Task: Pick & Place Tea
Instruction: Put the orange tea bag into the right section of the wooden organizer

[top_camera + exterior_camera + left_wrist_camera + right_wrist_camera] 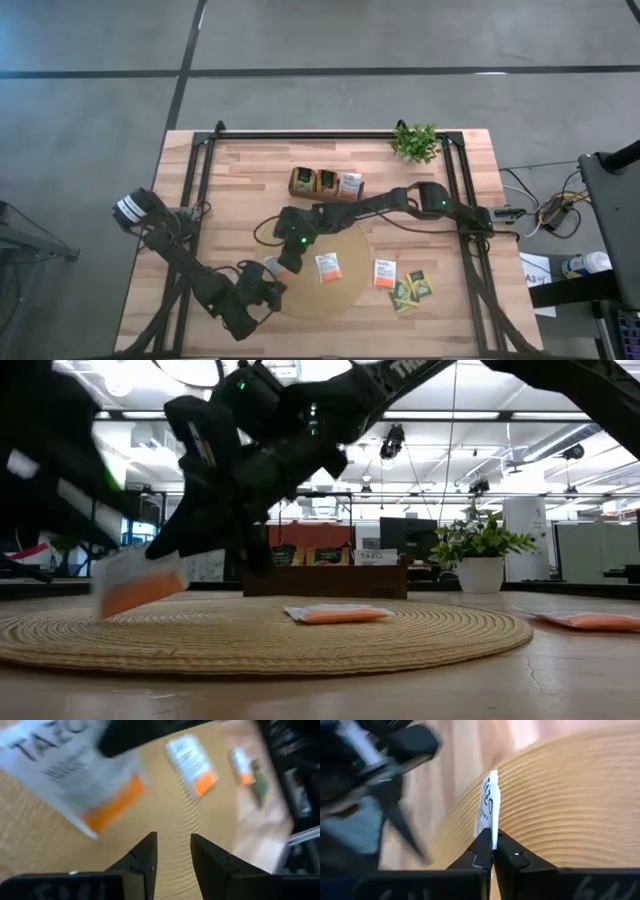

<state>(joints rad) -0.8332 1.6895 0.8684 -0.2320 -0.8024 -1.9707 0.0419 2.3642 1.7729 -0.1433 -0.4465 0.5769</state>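
Note:
A white tea sachet with an orange band (75, 775) hangs over the left edge of the round tan mat (335, 295), with my right gripper (493, 851) shut on it. My left gripper (172, 847) stands open just beside it, near the mat's left edge, with nothing between its fingers. Another white-and-orange sachet (327, 267) lies flat on the mat. A third (385, 272) and some green sachets (411, 290) lie on the table to the right of the mat. The dark tray (325, 183) holds more sachets. My right gripper pinches one edge of the white sachet (492, 832) between its two fingertips. The fingers slant downward from the table's right side. The sachet reaches out beyond the fingertips, its orange end (140, 595) lowest, close over the mat. Whether it touches the mat I cannot tell.
A small green plant in a white pot (416, 143) stands at the table's far right. Black frame rails (200, 180) run along the table's left and right sides. Bare wood lies between the tray and the mat.

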